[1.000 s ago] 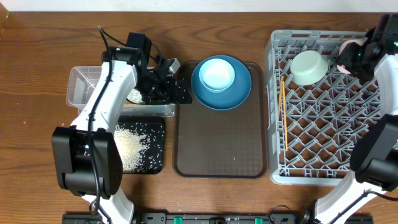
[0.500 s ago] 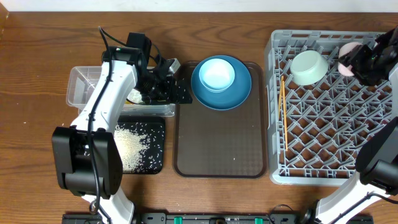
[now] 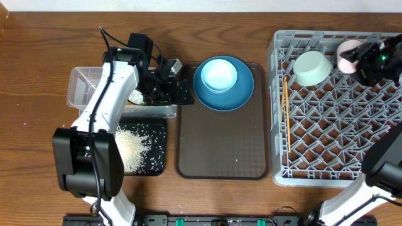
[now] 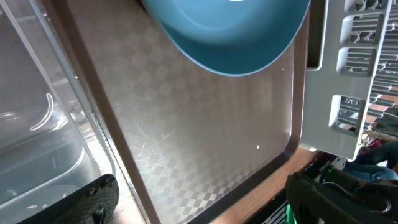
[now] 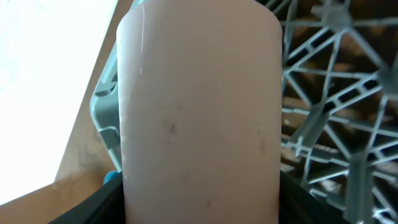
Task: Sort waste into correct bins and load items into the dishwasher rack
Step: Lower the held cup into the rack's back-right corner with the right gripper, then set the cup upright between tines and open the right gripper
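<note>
My right gripper (image 3: 359,58) is shut on a pale pink cup (image 3: 346,54) over the far right corner of the grey dishwasher rack (image 3: 333,169); the cup (image 5: 199,106) fills the right wrist view. A mint-green bowl (image 3: 312,68) and wooden chopsticks (image 3: 286,103) lie in the rack. The blue plate-bowl (image 3: 223,83) holds a pale cup (image 3: 219,73) on the brown tray (image 3: 221,147). My left gripper (image 3: 174,85) is open and empty between the clear tub (image 3: 85,91) and the tray. Rice grains (image 3: 134,147) lie in the black tray (image 3: 158,164). A yellow-green wrapper (image 3: 135,97) shows in the tub.
The left wrist view shows the tub wall (image 4: 37,99), the brown tray floor (image 4: 205,137), the blue plate-bowl's inside (image 4: 230,31) and the rack side (image 4: 342,74). Bare wooden table (image 3: 31,144) lies to the left.
My right gripper has carried the pink cup a little left and toward the rack's far edge, turning it. The left arm has not moved.
</note>
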{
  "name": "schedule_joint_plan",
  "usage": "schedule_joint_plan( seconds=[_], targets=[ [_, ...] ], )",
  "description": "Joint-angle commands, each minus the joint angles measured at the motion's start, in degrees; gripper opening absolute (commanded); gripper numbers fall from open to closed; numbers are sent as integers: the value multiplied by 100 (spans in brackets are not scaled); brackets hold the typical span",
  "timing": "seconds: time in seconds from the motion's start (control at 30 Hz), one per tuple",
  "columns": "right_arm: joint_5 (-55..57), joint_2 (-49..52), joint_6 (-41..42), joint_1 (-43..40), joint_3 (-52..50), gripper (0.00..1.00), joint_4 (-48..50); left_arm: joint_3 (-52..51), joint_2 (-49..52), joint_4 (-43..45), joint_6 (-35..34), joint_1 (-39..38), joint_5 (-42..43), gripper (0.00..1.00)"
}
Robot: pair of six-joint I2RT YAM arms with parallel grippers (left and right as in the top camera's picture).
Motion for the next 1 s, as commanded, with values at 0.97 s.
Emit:
schedule_joint_plan(
  seconds=[0.97],
  targets=[
    [-1108,-448,2496,-726,101,1,-232,105,-83,-13,76,15,-201,89]
  ],
)
